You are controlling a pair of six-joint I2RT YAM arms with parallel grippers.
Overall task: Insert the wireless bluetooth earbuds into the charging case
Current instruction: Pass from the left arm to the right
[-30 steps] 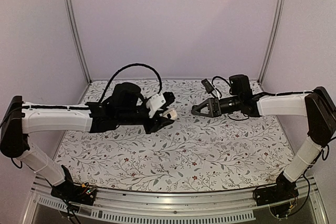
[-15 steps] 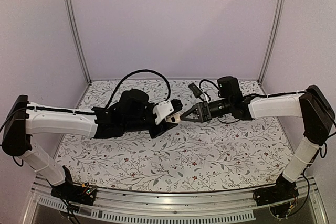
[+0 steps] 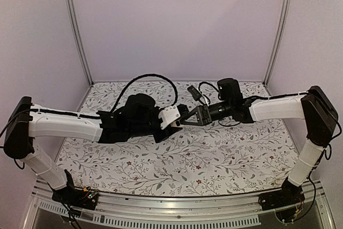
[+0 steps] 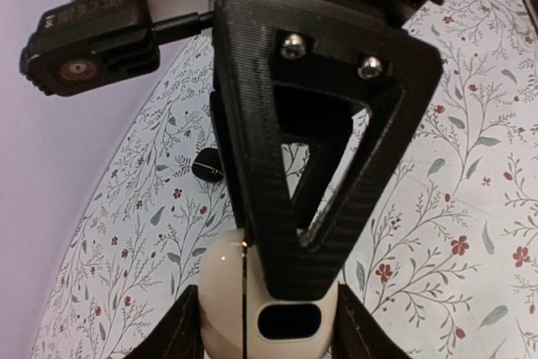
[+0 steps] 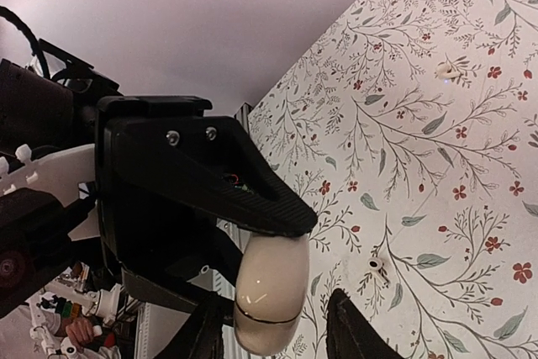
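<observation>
right pincer [image 5: 276, 302] moved in, narrowed around charging case [image 4: 220, 285], grip unclear | left pincer [image 4: 267, 325] holds it

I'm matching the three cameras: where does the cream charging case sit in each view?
Top external: charging case at picture centre, mostly hidden.
Left wrist: case at bottom centre, cream with a dark slot.
Right wrist: case at bottom centre, upright.
Shared landmark: the floral tablecloth.
</observation>
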